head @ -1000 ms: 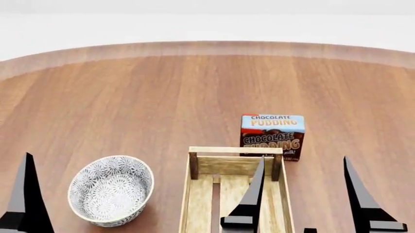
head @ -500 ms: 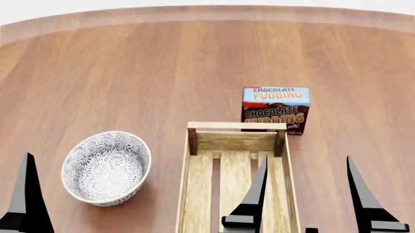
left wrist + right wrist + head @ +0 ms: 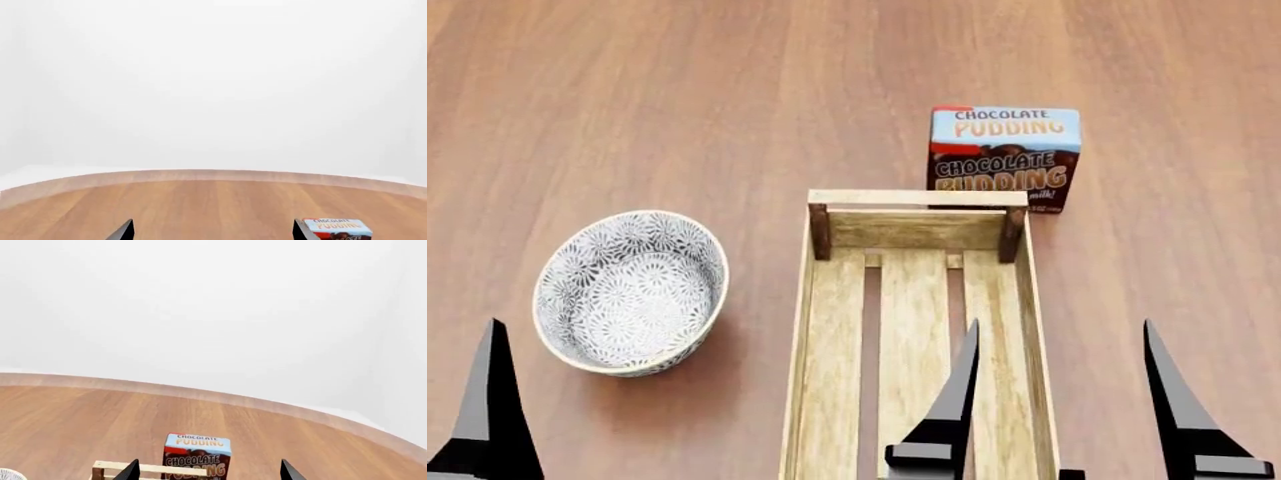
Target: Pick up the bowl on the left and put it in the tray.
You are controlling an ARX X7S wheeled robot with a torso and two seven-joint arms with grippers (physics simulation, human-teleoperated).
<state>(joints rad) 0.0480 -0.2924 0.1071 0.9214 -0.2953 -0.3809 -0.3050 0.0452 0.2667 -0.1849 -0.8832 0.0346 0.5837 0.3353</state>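
Under me spreads the wooden table (image 3: 694, 90), reddish-brown planks with the grain running away from me, and in my wrist views its far edge curves in a paler band against a plain white backdrop.

Next in size, the tray (image 3: 914, 330): a long, light-wood slatted crate with low sides. Its long axis runs straight away from me, near end out of frame below, far end closed by a crossboard between two darker corner posts. Three broad slats make its floor, with dark gaps between them.

To the left of it sits the bowl (image 3: 630, 291), upright on the table, mouth up and level. It is round, white ceramic, with a dense grey-blue floral print inside and out. It stands just beside the tray's left wall, not touching it, and nothing is gripping it.

Just beyond the tray's far right corner stands the chocolate pudding box (image 3: 1004, 158), upright, printed face toward me, blue top band over a brown lower half.

Now my pincers. My right gripper (image 3: 1061, 400) shows two black, pointed fingers spread wide, one over the tray's floor, one outside its right wall, holding nothing. My left gripper (image 3: 212, 231) is also spread, judging by two dark tips far apart in its wrist view; in the head view only one finger (image 3: 487, 410) shows, near the bowl's left side.
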